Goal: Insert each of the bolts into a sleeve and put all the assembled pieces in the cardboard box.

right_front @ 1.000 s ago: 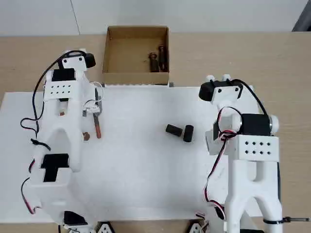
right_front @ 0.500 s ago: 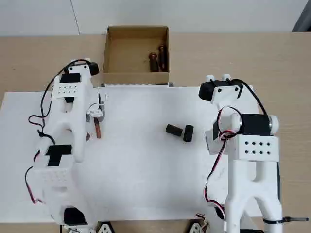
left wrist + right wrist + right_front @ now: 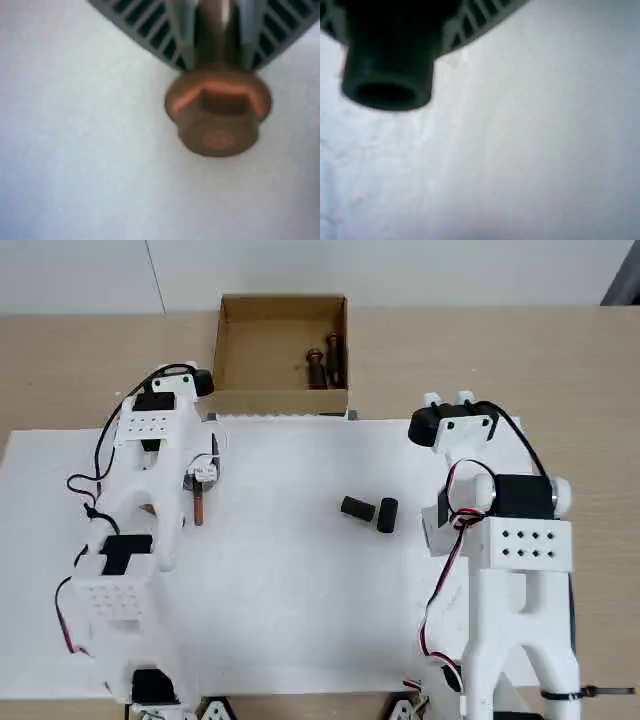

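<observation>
My left gripper (image 3: 201,483) is shut on a copper bolt (image 3: 199,508) over the left part of the white sheet. In the left wrist view the bolt's flanged hex head (image 3: 218,117) sticks out below the grey fingers (image 3: 175,35), just above the sheet. The right wrist view has a black sleeve (image 3: 387,65) clamped in my right gripper (image 3: 395,20), open end outward, close over the sheet. Two more black sleeves (image 3: 357,508) (image 3: 388,514) lie side by side mid-sheet, left of the right arm (image 3: 500,530). The cardboard box (image 3: 235,350) stands at the back and holds assembled pieces (image 3: 325,362).
The white sheet (image 3: 300,620) covers most of the wooden table (image 3: 560,350). Its near middle is bare. Cables hang along both arms.
The left arm has shifted a little toward the right and toward the box, with the bolt still held. A second copper piece beside it is now hidden under the arm. The right arm has not moved.
</observation>
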Motion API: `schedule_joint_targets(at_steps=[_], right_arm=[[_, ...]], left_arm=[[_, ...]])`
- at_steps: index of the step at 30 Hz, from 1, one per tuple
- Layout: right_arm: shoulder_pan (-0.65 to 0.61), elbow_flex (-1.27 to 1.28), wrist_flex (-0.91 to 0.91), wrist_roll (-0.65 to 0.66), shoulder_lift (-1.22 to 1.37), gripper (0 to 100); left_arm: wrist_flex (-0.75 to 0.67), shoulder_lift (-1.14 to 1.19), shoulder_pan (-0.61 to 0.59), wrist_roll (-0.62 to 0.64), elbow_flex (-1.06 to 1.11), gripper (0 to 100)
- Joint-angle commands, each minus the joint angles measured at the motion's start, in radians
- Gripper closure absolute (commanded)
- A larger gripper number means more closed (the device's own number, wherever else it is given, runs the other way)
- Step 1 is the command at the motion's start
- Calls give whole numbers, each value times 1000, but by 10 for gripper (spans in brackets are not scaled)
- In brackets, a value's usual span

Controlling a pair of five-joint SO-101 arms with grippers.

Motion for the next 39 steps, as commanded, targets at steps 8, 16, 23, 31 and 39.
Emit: schedule_joint_targets(at_steps=[8, 16, 23, 31, 39], right_arm=[[-4, -54, 47, 9, -110, 995], [1, -60, 64, 9, -280, 995], [2, -58, 64, 8, -372, 995], [5, -58, 53, -2, -444, 996], [5, -9, -13, -2, -602, 996]], left_arm=[[328, 25, -12, -2, -378, 995], [359, -155, -12, -6, -461, 995], [358, -453, 66, -92, -374, 995], [358, -715, 157, -97, -361, 995], [356, -980, 250, -199, -185, 995]])
